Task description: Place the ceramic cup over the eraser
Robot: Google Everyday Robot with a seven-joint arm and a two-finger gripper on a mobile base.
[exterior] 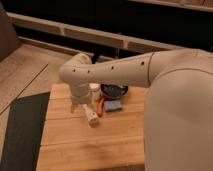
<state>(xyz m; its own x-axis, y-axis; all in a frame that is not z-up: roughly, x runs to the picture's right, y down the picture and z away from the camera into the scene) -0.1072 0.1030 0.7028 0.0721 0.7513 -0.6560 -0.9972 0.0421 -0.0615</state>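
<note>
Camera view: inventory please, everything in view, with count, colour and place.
table: 1, light wood, centre
bowl: 1, black, far side of table, partly behind arm
cup: 1, off-white, left of bowl
pad: 1, blue, in front of bowl
orange item: 1, orange-red, left of pad, kind unclear
bar: 1, white with dark dots, nearer than cup
mat: 1, dark, floor left of table
arm: 1, off-white, reaching in from right
gripper: 1, off-white, well above table, left of bar

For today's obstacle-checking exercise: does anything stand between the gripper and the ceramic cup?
Nothing visible does. The gripper hangs well above the wooden table, and the ceramic cup stands lower down, next to the black bowl. The arm's wrist hides part of the gap.
</note>
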